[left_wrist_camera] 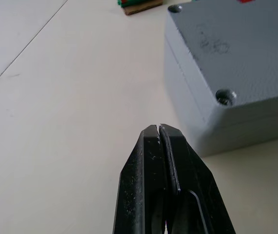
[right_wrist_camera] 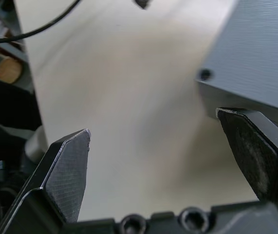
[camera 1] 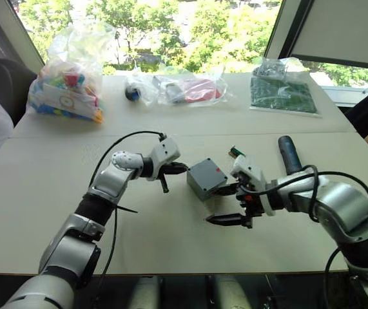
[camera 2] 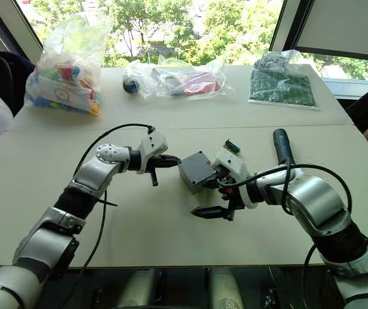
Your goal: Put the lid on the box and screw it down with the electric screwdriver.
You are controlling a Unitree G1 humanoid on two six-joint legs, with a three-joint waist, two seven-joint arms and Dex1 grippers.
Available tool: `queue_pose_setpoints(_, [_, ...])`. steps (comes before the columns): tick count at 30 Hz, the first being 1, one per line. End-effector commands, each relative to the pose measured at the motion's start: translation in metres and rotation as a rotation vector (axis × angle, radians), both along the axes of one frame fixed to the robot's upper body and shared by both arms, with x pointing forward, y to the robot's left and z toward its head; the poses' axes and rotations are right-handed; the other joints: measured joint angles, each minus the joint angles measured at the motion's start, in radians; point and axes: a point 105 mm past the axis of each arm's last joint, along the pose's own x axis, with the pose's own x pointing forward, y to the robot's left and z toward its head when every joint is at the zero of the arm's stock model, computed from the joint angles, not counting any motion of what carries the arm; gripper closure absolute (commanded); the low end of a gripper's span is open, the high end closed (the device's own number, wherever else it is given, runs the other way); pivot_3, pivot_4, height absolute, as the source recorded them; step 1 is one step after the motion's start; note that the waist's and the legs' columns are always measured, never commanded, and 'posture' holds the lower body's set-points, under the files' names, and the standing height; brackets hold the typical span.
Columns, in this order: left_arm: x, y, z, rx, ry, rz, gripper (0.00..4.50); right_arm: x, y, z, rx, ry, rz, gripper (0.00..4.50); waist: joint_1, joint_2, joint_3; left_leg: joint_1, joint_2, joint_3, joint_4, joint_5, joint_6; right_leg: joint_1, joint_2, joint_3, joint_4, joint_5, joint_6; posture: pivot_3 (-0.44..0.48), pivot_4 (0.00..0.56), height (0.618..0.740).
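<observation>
Near the middle of the worktop (camera 1: 55,212) sits the box (camera 1: 207,178), tilted, with a small red mark on its upper face. Its lid looks to be on already: my left wrist view shows a seam running around the grey body just under the top, and screw holes at the corners.

My left tool (camera 1: 169,172) is clenched, its two black fingers (left_wrist_camera: 170,185) pressed together with no gap. The tips rest just beside the box's left side, not touching it as far as I can see.

My right tool (camera 1: 232,205) is released, its jaws wide apart. One finger (right_wrist_camera: 255,151) lies against the box's lower right edge, just beneath a corner hole; the other finger (right_wrist_camera: 65,170) hangs free over bare worktop nearer the front edge.

Behind my right forearm, toward the right edge, the screwdriver (camera 1: 289,154) lies flat on the worktop, dark and cylindrical, pointing toward the back. Neither tool touches it. A small green and brown piece (camera 1: 236,152) lies just behind the box.

Along the back edge stand a clear bag of coloured pieces (camera 1: 67,80) at the left corner, a second clear bag with red and dark items (camera 1: 184,88) in the middle, and a green mat (camera 1: 283,94) with a small bag on it toward the right corner.
</observation>
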Motion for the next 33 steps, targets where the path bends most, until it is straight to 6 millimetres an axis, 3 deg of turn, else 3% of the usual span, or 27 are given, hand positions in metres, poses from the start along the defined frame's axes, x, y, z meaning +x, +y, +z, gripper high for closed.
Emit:
queue_pose_setpoints(1, [-0.01, 0.003, 0.015, -0.028, -0.051, -0.025, 4.5, 0.016, -0.014, 0.022, 0.01, -0.111, -0.03, 0.06, 0.0, 0.0, 0.0, 0.0, 0.0, 0.0, 0.0, 0.0, 0.0, 0.0, 0.0, 0.0, 0.0, 0.0, 0.0, 0.0, 0.15, 0.74])
queue_pose_setpoints(3, [-0.018, 0.003, 0.016, -0.046, -0.037, -0.041, 4.5, 0.026, -0.021, 0.025, 0.032, -0.122, -0.07, 0.06, 0.001, -0.001, 0.0, 0.0, 0.0, 0.0, 0.0, 0.0, 0.0, 0.0, 0.0, 0.0, 0.0, 0.0, 0.0, 0.0, 0.15, 0.74])
queue_pose_setpoints(5, [-0.034, -0.004, 0.011, -0.055, 0.007, -0.092, 4.5, 0.039, -0.026, 0.014, 0.02, -0.123, -0.092, 0.06, 0.002, -0.001, 0.0, 0.0, 0.0, 0.0, 0.0, 0.0, 0.0, 0.0, 0.0, 0.0, 0.0, 0.0, 0.0, 0.0, 0.15, 0.74])
queue_pose_setpoints(9, [-0.039, -0.019, 0.007, -0.072, 0.028, -0.103, 4.5, 0.045, -0.02, -0.004, -0.002, -0.1, -0.051, 0.06, 0.004, -0.002, 0.0, 0.0, 0.0, 0.0, 0.0, 0.0, 0.0, 0.0, 0.0, 0.0, 0.0, 0.0, 0.0, 0.0, 0.15, 0.74])
queue_pose_setpoints(14, [-0.035, -0.027, 0.007, -0.086, 0.026, -0.098, 4.5, 0.037, -0.016, -0.018, -0.021, -0.055, 0.002, 0.06, 0.003, -0.002, 0.0, 0.0, 0.0, 0.0, 0.0, 0.0, 0.0, 0.0, 0.0, 0.0, 0.0, 0.0, 0.0, 0.0, 0.15, 0.74])
queue_pose_setpoints(22, [-0.021, -0.029, 0.012, -0.09, -0.003, -0.074, 4.5, 0.014, 0.001, -0.017, 0.058, -0.008, 0.05, 0.06, 0.003, -0.002, 0.0, 0.0, 0.0, 0.0, 0.001, 0.0, 0.0, 0.0, 0.0, 0.0, 0.001, 0.0, 0.0, 0.0, 0.15, 0.74])
queue_pose_setpoints(33, [-0.02, -0.029, 0.014, -0.084, -0.012, -0.087, 4.5, 0.015, -0.002, -0.014, 0.055, -0.026, 0.015, 0.06, 0.003, -0.002, 0.0, 0.0, 0.0, 0.0, 0.001, 0.0, 0.0, 0.0, 0.0, 0.0, 0.0, 0.0, 0.0, 0.0, 0.15, 0.74])
